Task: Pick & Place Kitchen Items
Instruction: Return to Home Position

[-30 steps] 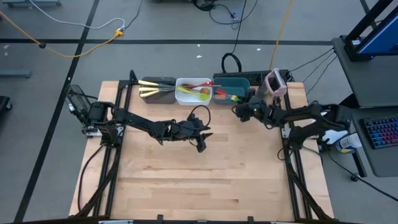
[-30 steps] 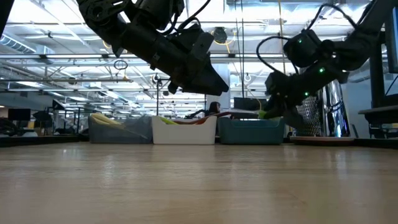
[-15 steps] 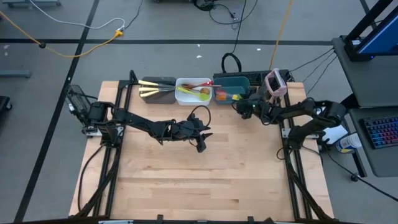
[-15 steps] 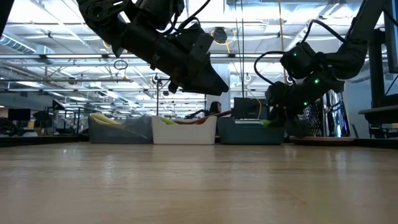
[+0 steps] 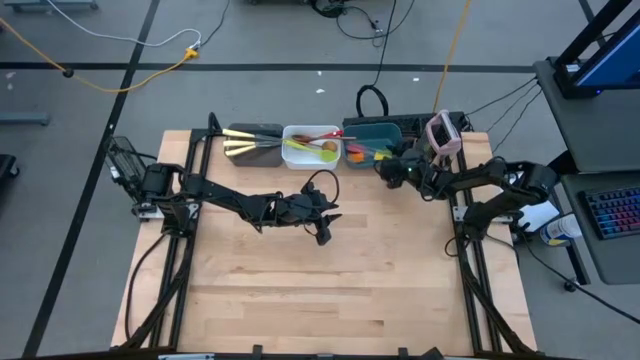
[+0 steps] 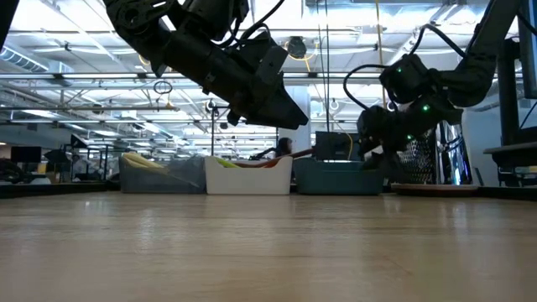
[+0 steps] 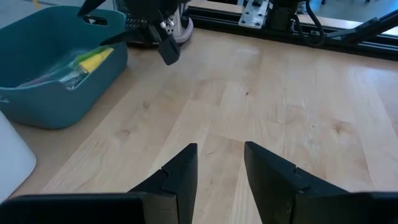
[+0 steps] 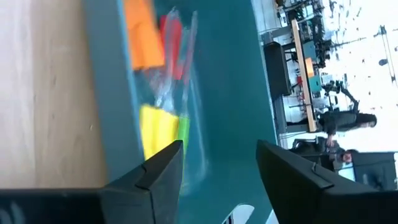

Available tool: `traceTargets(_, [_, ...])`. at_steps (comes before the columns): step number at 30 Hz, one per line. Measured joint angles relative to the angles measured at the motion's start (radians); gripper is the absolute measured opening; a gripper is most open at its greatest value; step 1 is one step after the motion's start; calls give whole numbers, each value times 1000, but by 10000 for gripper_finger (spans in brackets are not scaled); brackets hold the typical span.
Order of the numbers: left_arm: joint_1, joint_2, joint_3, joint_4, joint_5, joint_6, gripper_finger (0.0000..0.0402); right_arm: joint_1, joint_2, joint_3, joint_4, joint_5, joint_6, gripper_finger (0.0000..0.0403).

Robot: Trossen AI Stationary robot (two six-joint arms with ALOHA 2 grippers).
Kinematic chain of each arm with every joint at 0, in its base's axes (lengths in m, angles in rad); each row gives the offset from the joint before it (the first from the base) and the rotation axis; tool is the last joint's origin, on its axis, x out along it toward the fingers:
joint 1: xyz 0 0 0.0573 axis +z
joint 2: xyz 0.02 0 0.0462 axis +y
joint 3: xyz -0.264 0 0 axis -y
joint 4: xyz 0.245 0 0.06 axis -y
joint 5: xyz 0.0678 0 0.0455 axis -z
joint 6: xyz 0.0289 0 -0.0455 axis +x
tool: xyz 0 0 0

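Note:
My right gripper (image 8: 219,149) stands open just above the right end of the teal tub (image 5: 370,133) at the table's far edge, with nothing between its fingers. In the tub lie clear-handled spatulas, among them one with a yellow head (image 8: 158,127) and one with an orange head (image 8: 142,37). The white tub (image 5: 310,148) beside it holds red, green and wooden spoons. Cream-handled knives lie in the dark tub (image 5: 250,142). My left gripper (image 7: 221,165) hangs open over the bare middle of the table (image 5: 325,234), holding nothing.
A metal box grater with a pink handle stands right of the teal tub, close behind my right arm. The three tubs stand in a row along the far edge. The wooden tabletop (image 5: 330,290) lies bare from its middle to the near edge.
My right gripper has gone toward the far edge and sunk a little over the teal tub. The green-headed utensil that showed at its fingertips still shows there.

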Motion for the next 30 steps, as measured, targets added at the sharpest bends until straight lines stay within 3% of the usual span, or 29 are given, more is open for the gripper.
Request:
traceTargets(12, [-2,0,0,0,0,-5,136,21,0,0,129,4,56,205])
traceTargets(30, [-2,-12,0,-2,0,-10,136,331,-1,0,161,4,225,158])
